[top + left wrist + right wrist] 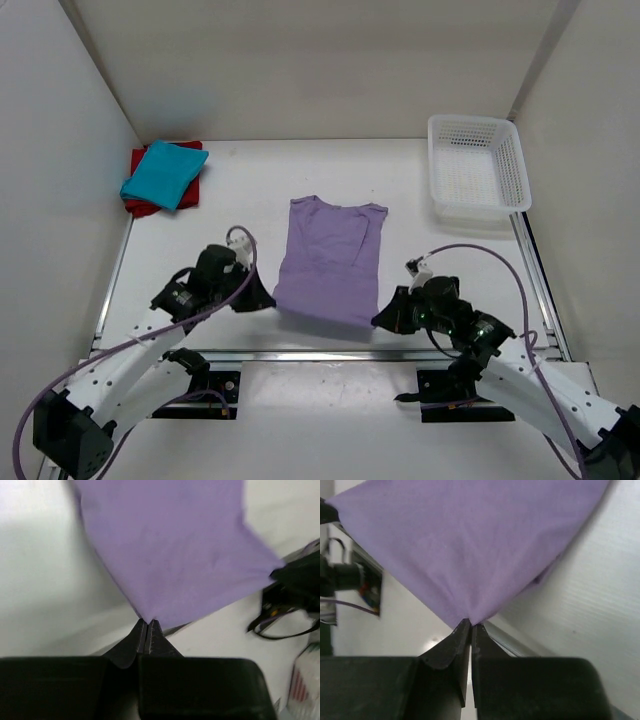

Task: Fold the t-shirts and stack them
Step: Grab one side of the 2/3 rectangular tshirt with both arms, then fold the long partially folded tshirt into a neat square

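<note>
— What does the desk point(240, 190) carry, and how do the arms sit?

— Both arms reach low and forward from the near edge. The left arm point(140, 360) slants up and to the right, its wrist bent down at the cloth. The right arm point(540, 385) mirrors it, slanting up and to the left.

— And the cloth between them?

— The lavender t-shirt point(330, 265) is in the middle of the desk, collar toward the far wall, hem lifted toward the arms. The white basket point(470, 120) stands in the far right corner, well apart from it. In the far left corner the folded teal t-shirt point(165, 173) rests on top of the dark red t-shirt point(140, 208).

— Are the fingers holding anything?

— Yes. The left end effector point(147, 622) is clamped on the shirt's near left hem corner, and the right end effector point(471, 625) is clamped on the near right corner. In both wrist views the fingers are pressed together, with the purple cloth puckered to a point between them.
</note>
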Action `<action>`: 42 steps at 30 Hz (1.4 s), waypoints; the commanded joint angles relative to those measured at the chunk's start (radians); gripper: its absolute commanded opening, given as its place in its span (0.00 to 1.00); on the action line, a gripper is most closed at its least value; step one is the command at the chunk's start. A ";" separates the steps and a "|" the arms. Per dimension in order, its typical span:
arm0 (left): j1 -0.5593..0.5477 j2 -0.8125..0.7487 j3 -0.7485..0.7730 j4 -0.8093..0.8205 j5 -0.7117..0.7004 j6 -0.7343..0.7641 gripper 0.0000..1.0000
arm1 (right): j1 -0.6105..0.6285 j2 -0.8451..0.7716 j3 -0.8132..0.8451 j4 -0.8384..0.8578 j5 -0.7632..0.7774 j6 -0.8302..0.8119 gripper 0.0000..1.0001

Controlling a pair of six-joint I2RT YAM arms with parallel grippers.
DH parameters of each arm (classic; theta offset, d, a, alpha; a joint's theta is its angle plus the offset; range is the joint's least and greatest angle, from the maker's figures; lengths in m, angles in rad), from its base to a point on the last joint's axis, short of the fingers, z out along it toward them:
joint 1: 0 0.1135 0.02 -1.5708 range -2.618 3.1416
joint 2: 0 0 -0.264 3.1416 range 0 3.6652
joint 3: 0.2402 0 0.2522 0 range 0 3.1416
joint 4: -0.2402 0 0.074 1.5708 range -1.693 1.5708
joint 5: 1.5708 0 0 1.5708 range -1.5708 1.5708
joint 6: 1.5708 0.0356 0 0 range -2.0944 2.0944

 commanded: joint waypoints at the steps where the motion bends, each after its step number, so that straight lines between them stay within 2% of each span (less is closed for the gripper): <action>1: 0.065 0.038 0.209 -0.104 0.007 0.056 0.00 | -0.091 0.064 0.179 -0.033 -0.021 -0.040 0.00; 5: 0.090 0.182 0.329 0.073 -0.024 0.053 0.00 | -0.407 0.259 0.282 0.127 -0.317 -0.193 0.00; 9: 0.145 0.418 0.468 0.201 -0.043 0.038 0.00 | -0.582 0.518 0.438 0.224 -0.382 -0.269 0.00; 11: 0.193 0.538 0.546 0.226 -0.036 0.035 0.00 | -0.627 0.637 0.512 0.300 -0.409 -0.261 0.01; 14: 0.236 0.725 0.709 0.244 -0.072 0.023 0.00 | -0.671 0.883 0.665 0.315 -0.443 -0.263 0.00; 15: 0.237 0.798 0.735 0.250 -0.074 0.007 0.00 | -0.676 0.919 0.723 0.317 -0.437 -0.263 0.00; 21: 0.296 1.041 0.927 0.284 -0.117 -0.046 0.00 | -0.684 1.285 1.062 0.222 -0.414 -0.286 0.00; 24: 0.319 1.161 0.996 0.293 -0.065 -0.077 0.14 | -0.681 1.419 1.216 0.168 -0.406 -0.286 0.00; 25: 0.325 1.196 1.025 0.293 -0.036 -0.082 0.23 | -0.670 1.465 1.252 0.154 -0.387 -0.289 0.00; 26: 0.329 1.216 1.045 0.298 -0.020 -0.092 0.33 | -0.674 1.494 1.292 0.147 -0.361 -0.286 0.04; 27: 0.338 1.224 1.051 0.307 -0.014 -0.094 0.44 | -0.667 1.517 1.322 0.148 -0.356 -0.284 0.12; 28: 0.342 1.224 1.056 0.301 -0.019 -0.094 0.49 | -0.655 1.519 1.339 0.143 -0.354 -0.286 0.21; 32: 0.340 1.137 1.022 0.359 -0.028 -0.094 0.51 | -0.602 1.479 1.426 0.047 -0.235 -0.367 0.49; 34: 0.308 1.097 0.975 0.387 -0.022 -0.099 0.50 | -0.573 1.412 1.396 0.015 -0.125 -0.401 0.51; 35: 0.290 1.074 0.961 0.390 -0.016 -0.092 0.49 | -0.547 1.387 1.368 0.025 -0.089 -0.411 0.49; 38: 0.193 1.038 0.838 0.460 -0.014 -0.094 0.48 | -0.512 1.271 1.120 0.175 -0.093 -0.376 0.21; 40: 0.139 1.040 0.742 0.497 -0.026 -0.099 0.47 | -0.493 1.223 0.953 0.269 -0.123 -0.346 0.09; 42: 0.124 1.055 0.674 0.531 -0.023 -0.112 0.45 | -0.480 1.211 0.853 0.327 -0.132 -0.323 0.00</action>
